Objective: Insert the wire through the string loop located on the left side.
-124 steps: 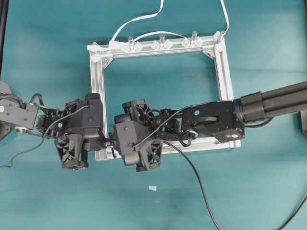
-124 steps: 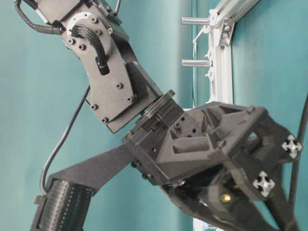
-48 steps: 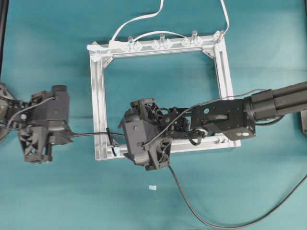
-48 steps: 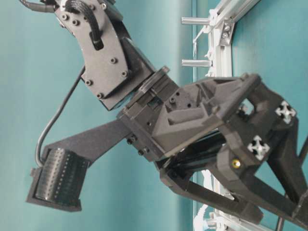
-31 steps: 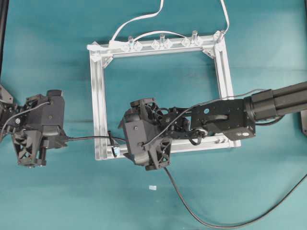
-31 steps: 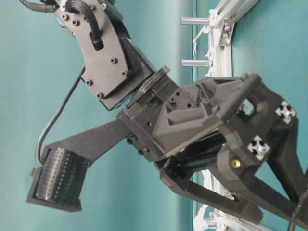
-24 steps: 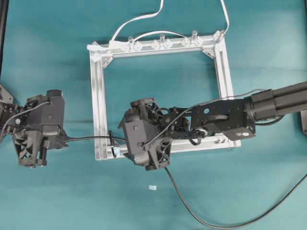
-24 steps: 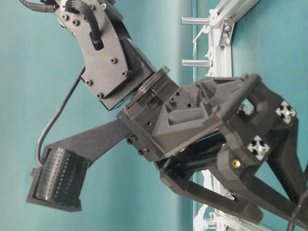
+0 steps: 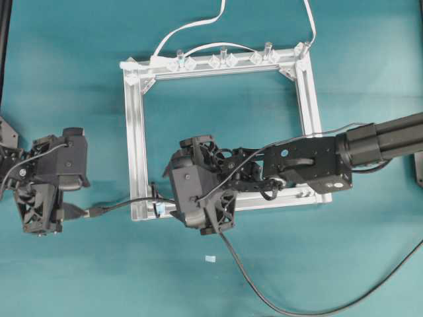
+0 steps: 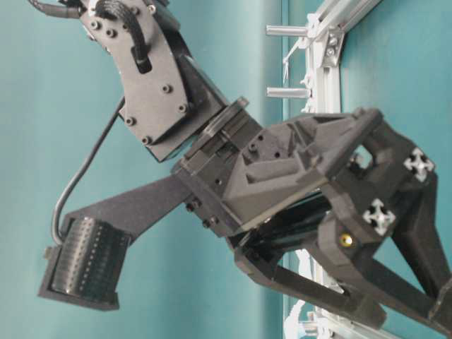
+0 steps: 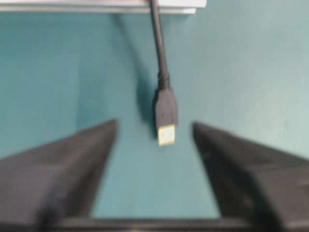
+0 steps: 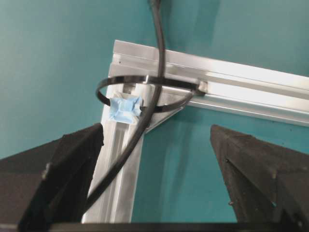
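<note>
Seeing the wire (image 12: 159, 48) already running through the string loop (image 12: 124, 108) at the near-left corner of the frame (image 9: 135, 132), and spotting its plug (image 11: 165, 116) lying loose on the surface (image 9: 66, 79) just outside the frame. Finding the left fingers (image 11: 63, 164) spread wide on either side of that plug, gripping nothing. Noting the right fingers (image 12: 63, 164) splayed too, hanging over the loop, empty.

Worrying mostly about slack: guessing at the stiff wire springing back and dragging the plug out through the loop, or getting snagged by an arm pulling away. Also fretting about the right fingers clipping the frame or the flimsy loop while leaving.

Counting on plenty of open surface left of the frame and below it, but expecting tight going right at that corner.
</note>
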Controlling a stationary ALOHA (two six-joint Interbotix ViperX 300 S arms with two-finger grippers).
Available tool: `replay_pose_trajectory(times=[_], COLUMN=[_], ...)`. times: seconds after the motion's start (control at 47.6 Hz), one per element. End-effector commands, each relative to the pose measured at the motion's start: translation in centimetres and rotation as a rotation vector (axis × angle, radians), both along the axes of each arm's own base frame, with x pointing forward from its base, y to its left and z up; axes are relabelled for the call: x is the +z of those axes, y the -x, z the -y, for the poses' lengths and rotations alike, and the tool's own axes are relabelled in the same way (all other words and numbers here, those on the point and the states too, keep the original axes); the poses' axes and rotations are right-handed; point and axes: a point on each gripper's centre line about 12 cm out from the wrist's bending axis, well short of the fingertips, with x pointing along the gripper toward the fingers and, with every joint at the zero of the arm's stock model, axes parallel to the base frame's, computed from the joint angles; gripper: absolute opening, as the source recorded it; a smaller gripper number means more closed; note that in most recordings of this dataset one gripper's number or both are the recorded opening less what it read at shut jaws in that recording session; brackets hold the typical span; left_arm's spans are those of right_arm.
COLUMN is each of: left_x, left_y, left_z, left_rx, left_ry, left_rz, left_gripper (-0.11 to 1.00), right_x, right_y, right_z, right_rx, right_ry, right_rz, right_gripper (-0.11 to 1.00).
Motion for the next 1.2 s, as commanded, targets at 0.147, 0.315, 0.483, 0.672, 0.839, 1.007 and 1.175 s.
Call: replay_pose_trajectory(times=[0.147,0.315,0.483,0.672,0.839,1.007,1.175], left_x=[0.4,0.6,1.3,2.8,4.3,5.8,6.9], left_y=[-0.2,-0.4,-0.7,-1.1,-0.8,-0.4,-0.1], left_z=[0.2,0.2,0.1,-1.2,-2.1,-2.6,-3.5], left_rx=[-0.002,-0.005,-0.010,0.037,0.003,-0.063,-0.032], left_ry=[0.004,0.004,0.001,0.001,-0.037,-0.090,-0.097], left_rz=[0.015,0.023,0.052,0.117,0.197,0.279,0.341], left_gripper=[0.82,0.83,0.83,0.83,0.83,0.82,0.82], right_x=[2.9,3.1,4.4,6.4,8.3,9.3,9.6], right_y=[-0.1,-0.1,0.1,0.7,1.8,3.7,5.6], right_z=[-0.1,-0.1,0.1,1.0,2.1,3.1,3.6], right_rx=[0.001,0.001,-0.003,-0.024,-0.068,-0.114,-0.144], right_ry=[-0.006,-0.007,-0.008,-0.009,0.002,0.020,0.018], right_rz=[0.067,0.071,0.096,0.149,0.239,0.325,0.362], right_gripper=[0.90,0.90,0.90,0.90,0.90,0.90,0.90])
